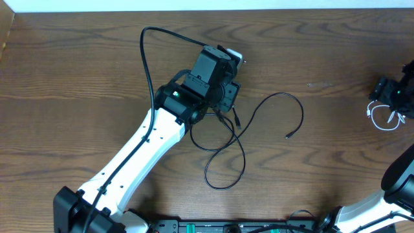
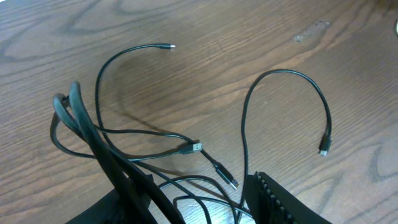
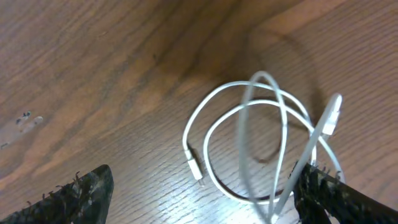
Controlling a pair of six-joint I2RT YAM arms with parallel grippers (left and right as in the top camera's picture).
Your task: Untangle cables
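Left hand [image 2: 194, 200] stands open, black cables [image 2: 193, 148] lying loose below its fingers, mostly on the surface [image 2: 249, 31]; right hand [image 3: 205, 196] spread wide over the white cable [image 3: 331, 116], gripping nothing

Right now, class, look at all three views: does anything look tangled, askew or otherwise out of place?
Yes. The black cables cross over one another in a loose snarl, plug ends pointing different ways. The white cable lies apart near the overhead view's right edge, looped over itself.
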